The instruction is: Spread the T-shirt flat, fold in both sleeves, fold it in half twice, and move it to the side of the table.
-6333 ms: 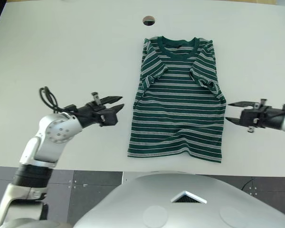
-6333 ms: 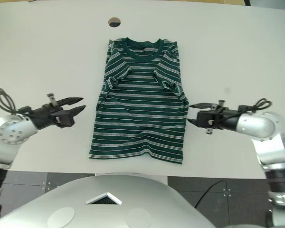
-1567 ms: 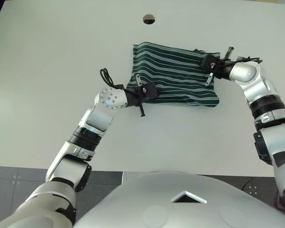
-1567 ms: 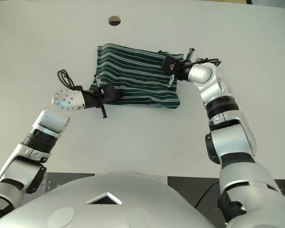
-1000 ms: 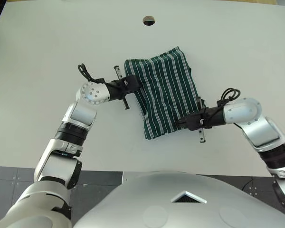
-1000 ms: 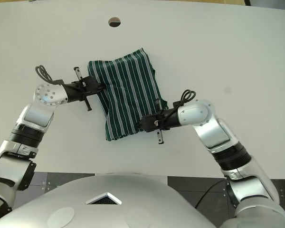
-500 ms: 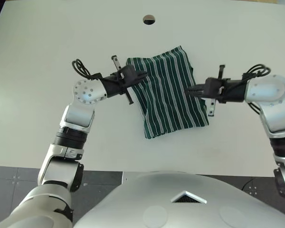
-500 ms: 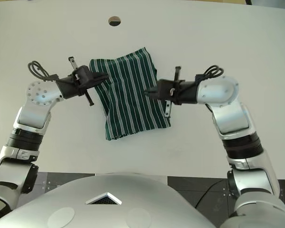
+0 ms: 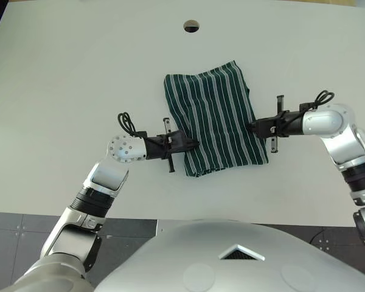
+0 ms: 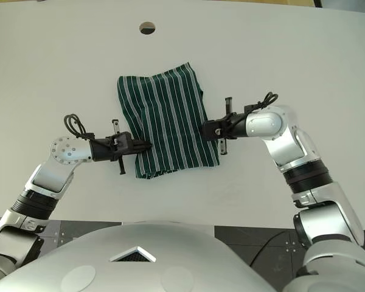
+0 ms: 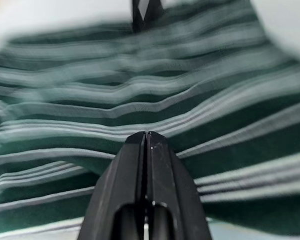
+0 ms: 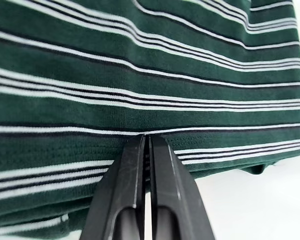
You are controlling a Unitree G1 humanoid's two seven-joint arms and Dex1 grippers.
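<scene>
The green, white-striped T-shirt (image 9: 215, 121) lies folded into a small rectangle in the middle of the white table (image 9: 79, 79). My left gripper (image 9: 194, 144) is shut, its tips against the shirt's near left edge; in the left wrist view the joined fingertips (image 11: 146, 135) touch the striped cloth. My right gripper (image 9: 252, 126) is also shut and meets the shirt's right edge. In the right wrist view its fingertips (image 12: 145, 136) rest on the fabric just inside the hem. No cloth shows between either pair of fingers.
A round hole (image 9: 191, 25) sits in the table beyond the shirt. Bare tabletop spreads widely to the left and right of the shirt. The table's front edge (image 9: 140, 214) runs close below both arms.
My left gripper has slid from the shirt's far left corner to its near left edge. The right gripper has closed in on the right edge. Both have gone from open to shut. The shirt lies about as before.
</scene>
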